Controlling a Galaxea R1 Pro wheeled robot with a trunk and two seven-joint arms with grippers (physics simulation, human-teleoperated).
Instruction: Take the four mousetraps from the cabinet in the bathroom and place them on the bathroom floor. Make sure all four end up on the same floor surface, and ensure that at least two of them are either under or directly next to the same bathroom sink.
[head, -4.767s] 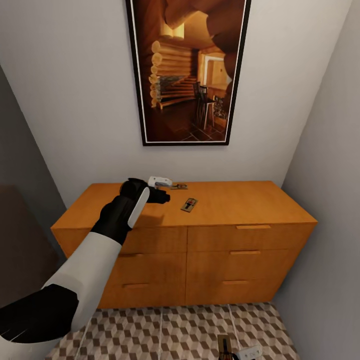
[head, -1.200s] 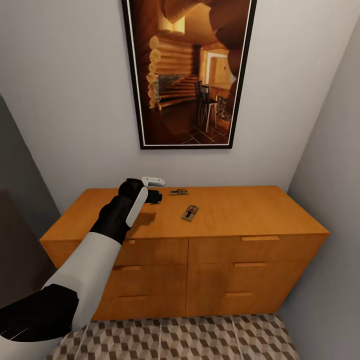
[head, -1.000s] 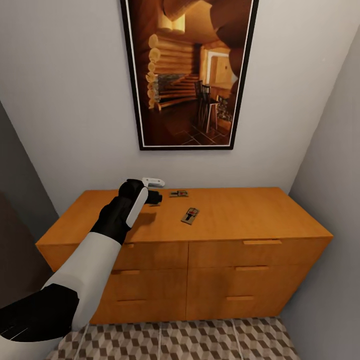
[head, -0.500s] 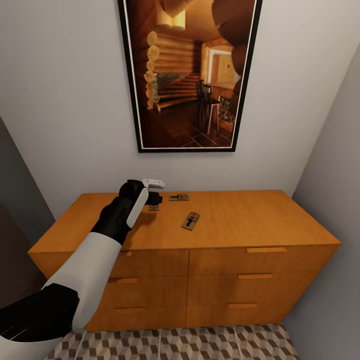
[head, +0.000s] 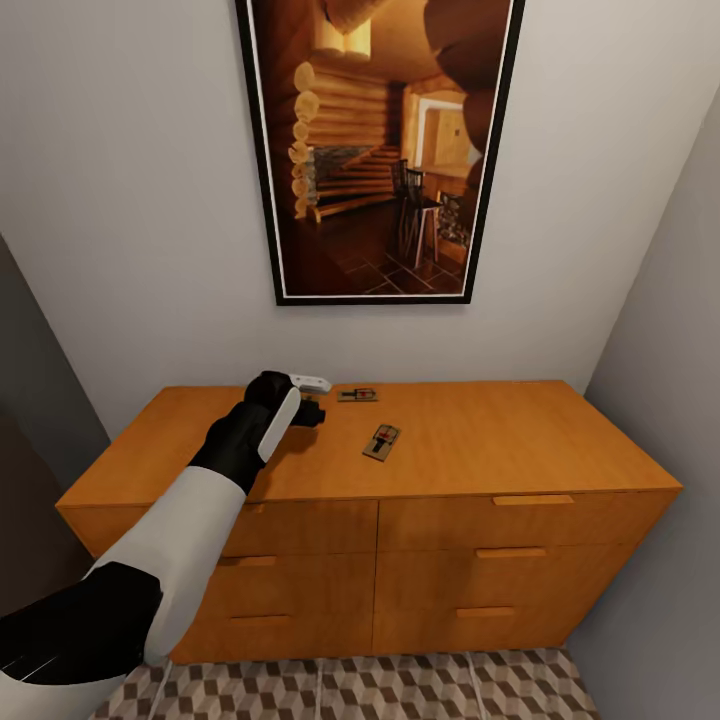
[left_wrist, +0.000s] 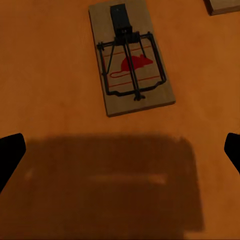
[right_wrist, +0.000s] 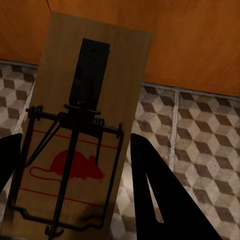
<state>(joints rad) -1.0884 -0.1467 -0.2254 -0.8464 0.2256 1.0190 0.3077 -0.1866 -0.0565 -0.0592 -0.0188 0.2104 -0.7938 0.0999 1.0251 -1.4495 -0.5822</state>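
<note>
The orange-brown cabinet (head: 500, 430) stands against the wall. Three mousetraps lie on its top: one near the wall (head: 357, 395), one closer to the front (head: 381, 441), one mostly hidden by my left gripper. My left gripper (head: 310, 400) hovers low over the top just left of the other two. In the left wrist view it is open (left_wrist: 120, 150), its fingertips (left_wrist: 10, 155) wide apart, and a mousetrap (left_wrist: 132, 75) lies on the cabinet top (left_wrist: 50, 50) just ahead. My right gripper (right_wrist: 75, 170) is shut on another mousetrap (right_wrist: 85, 115), held above the bathroom floor (right_wrist: 200, 150) in front of the cabinet (right_wrist: 200, 40).
A large framed picture (head: 380, 150) hangs on the wall above the cabinet. Grey walls close in on both sides, the right one (head: 660, 350) close to the cabinet's end. A strip of cube-patterned floor (head: 400, 690) runs along the cabinet's base.
The head view has moved closer, so less floor shows and the right gripper's trap has left it. My left gripper has dropped slightly toward the cabinet top.
</note>
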